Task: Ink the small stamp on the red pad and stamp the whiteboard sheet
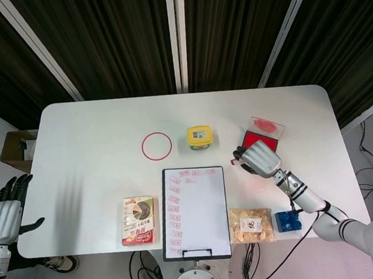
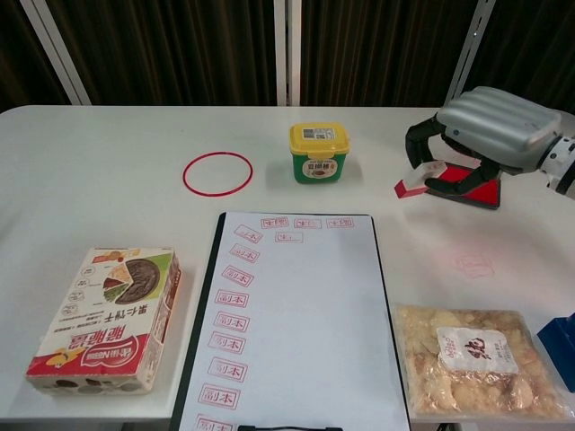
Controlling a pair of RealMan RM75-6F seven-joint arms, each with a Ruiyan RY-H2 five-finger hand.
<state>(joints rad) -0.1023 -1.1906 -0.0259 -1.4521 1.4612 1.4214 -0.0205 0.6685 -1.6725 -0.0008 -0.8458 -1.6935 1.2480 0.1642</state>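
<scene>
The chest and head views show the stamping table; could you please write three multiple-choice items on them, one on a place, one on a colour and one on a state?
1. Where is the red ring?
A. left of the yellow-lidded tub
B. on the whiteboard sheet
C. beside the snack bag

2. What colour are the stamp marks on the sheet?
A. blue
B. red
C. black

3. What is the right hand doing?
A. resting flat on the sheet
B. holding the small stamp
C. lifting the tub

Answers: 1 A, the ring lies on bare table left of the tub. 2 B, the marks print red. 3 B, its fingers curl round the stamp by the red pad.
</scene>
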